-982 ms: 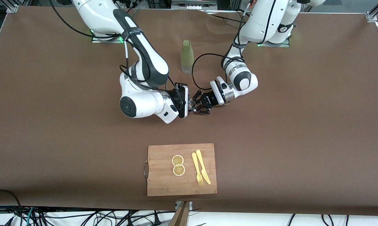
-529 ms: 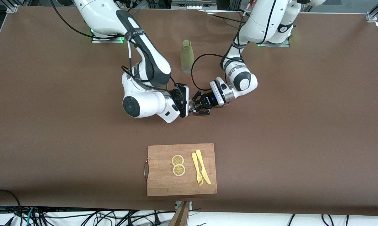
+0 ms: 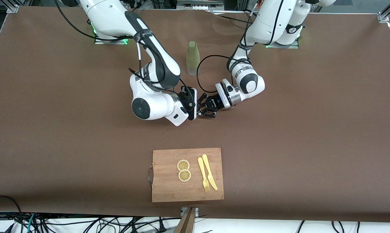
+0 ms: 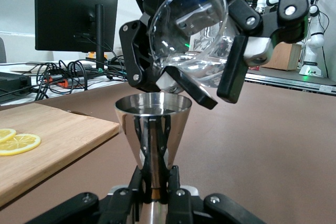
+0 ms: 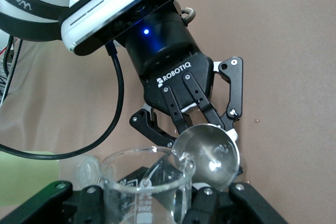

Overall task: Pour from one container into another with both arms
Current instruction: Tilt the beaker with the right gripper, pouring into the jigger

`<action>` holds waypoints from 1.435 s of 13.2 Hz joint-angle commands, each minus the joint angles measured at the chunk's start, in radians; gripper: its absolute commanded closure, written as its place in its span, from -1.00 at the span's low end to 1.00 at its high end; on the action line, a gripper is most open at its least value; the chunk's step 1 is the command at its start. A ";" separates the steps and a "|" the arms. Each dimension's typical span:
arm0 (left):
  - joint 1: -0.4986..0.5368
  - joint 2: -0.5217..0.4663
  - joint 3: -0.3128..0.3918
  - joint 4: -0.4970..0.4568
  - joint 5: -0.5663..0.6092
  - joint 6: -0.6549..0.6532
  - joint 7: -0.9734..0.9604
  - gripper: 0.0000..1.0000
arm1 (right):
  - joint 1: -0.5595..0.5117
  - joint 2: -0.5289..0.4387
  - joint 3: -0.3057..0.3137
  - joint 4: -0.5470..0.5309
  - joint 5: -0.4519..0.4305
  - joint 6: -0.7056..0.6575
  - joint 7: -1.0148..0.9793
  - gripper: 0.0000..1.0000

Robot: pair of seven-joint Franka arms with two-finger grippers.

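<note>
My left gripper (image 3: 204, 108) is over the middle of the table, shut on the narrow waist of a steel cone-shaped jigger (image 4: 152, 127), which stands upright with its mouth up. My right gripper (image 3: 195, 107) meets it there, shut on a clear glass beaker (image 4: 190, 35). The beaker is tilted, with its lip over the jigger's mouth. In the right wrist view the beaker (image 5: 144, 187) sits between my own fingers, and its spout reaches the rim of the jigger (image 5: 210, 156) held by the left gripper (image 5: 202, 129). In the front view the grippers hide both vessels.
A green bottle (image 3: 193, 58) stands upright on the brown table, farther from the front camera than the grippers. A wooden cutting board (image 3: 165, 184) lies nearer the camera, with two lemon slices (image 3: 183, 170) and a yellow fork and knife (image 3: 207, 176) on it.
The right arm has lowered its gripper a little. The left gripper has edged slightly toward it.
</note>
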 commanded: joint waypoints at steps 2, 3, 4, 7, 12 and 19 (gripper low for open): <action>-0.020 0.006 0.006 0.014 -0.092 0.009 0.083 1.00 | 0.017 0.004 -0.004 0.008 -0.035 0.013 0.019 0.76; -0.020 0.006 0.006 0.014 -0.092 0.007 0.083 1.00 | 0.017 0.004 -0.004 0.008 -0.049 0.013 0.019 0.76; -0.020 0.006 0.006 0.014 -0.092 0.007 0.083 1.00 | 0.018 0.003 -0.004 0.008 -0.065 0.011 0.034 0.76; -0.019 0.004 0.006 0.015 -0.092 0.007 0.083 1.00 | 0.020 0.000 -0.001 0.009 -0.100 0.005 0.076 0.76; -0.019 0.004 0.006 0.014 -0.092 0.007 0.083 1.00 | 0.023 -0.008 0.002 0.009 -0.126 -0.004 0.079 0.76; -0.017 0.004 0.006 0.014 -0.092 0.005 0.083 1.00 | 0.030 -0.023 -0.004 0.011 -0.149 -0.068 0.079 0.76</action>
